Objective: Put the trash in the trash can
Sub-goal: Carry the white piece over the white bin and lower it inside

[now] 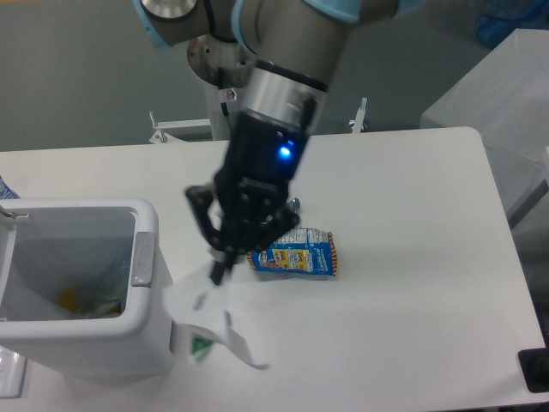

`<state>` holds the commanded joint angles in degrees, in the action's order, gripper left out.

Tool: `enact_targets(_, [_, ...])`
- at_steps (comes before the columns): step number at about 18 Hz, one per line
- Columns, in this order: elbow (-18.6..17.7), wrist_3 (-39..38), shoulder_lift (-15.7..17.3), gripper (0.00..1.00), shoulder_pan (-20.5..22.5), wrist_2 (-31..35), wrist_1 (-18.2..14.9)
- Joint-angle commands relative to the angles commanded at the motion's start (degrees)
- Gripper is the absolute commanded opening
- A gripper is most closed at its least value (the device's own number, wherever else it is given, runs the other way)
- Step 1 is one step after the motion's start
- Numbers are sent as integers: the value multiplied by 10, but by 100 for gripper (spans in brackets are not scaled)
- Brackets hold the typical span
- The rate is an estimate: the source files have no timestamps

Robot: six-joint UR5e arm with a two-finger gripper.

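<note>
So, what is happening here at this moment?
The robot arm is clearing litter from the table. Its hand is shut on the whitish wrapper, which hangs in the air right beside the white trash can, not yet over its opening. The blue-and-orange snack packet lies on the table, untouched. Some rubbish is already inside the can.

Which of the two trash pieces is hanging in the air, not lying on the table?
The whitish wrapper with the green mark: it hangs from the shut gripper beside the trash can. The blue-and-orange snack packet lies flat on the table.
</note>
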<state>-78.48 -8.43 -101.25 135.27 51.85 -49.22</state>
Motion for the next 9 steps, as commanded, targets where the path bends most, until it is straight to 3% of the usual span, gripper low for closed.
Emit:
enact_targets(6, [-81,3,35,5,-68,6,3])
enact_targets(9, [-91,3,32,8,-84,7,2])
